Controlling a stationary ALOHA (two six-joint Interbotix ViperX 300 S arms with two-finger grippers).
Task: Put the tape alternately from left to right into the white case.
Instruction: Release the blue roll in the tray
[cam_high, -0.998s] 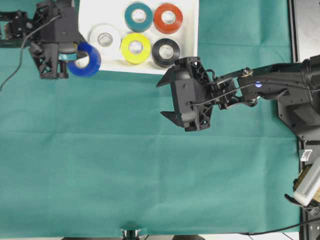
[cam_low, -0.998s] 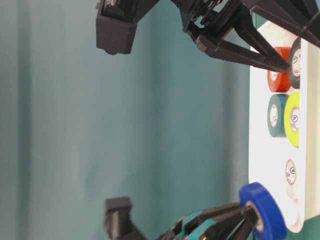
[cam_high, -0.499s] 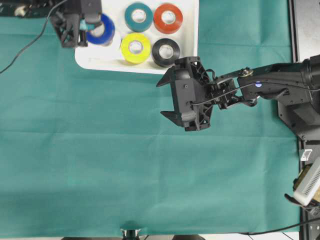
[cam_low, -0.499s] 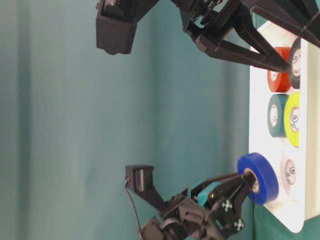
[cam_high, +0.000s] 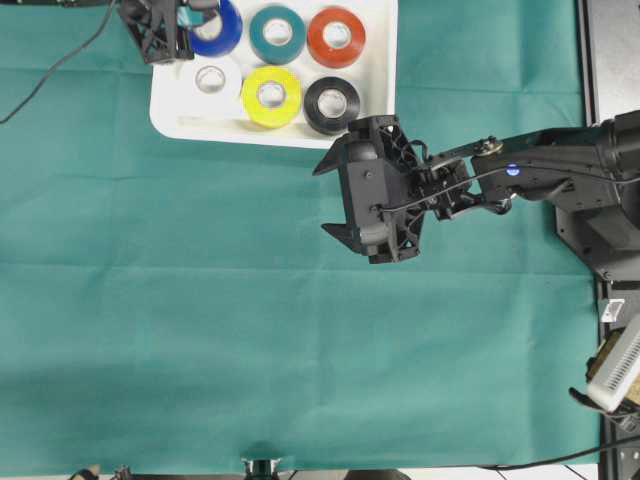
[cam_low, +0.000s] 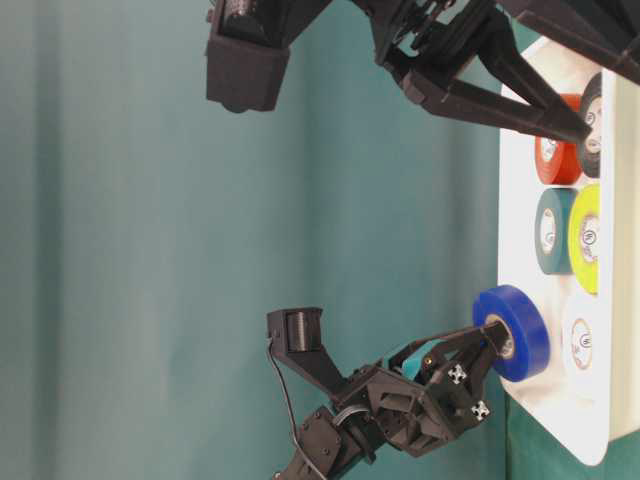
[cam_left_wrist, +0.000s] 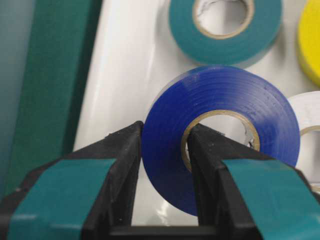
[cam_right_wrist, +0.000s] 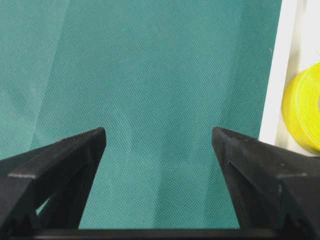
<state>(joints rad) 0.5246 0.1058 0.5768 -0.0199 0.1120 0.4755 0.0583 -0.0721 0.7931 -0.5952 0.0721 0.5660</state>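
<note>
Left claw (cam_left_wrist: 165, 165) pinching blue roll (cam_left_wrist: 225, 135), over white case (cam_high: 375, 95)

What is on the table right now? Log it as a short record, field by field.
left gripper: shut on blue roll, one finger through its core, over the white case
right gripper: open, nothing held, above the green cloth
flat in case: white roll, yellow roll, black roll, teal roll, red roll
blue roll released: not yet

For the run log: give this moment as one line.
left gripper: shut on blue roll | over white case | right gripper: open, empty | five rolls inside
</note>
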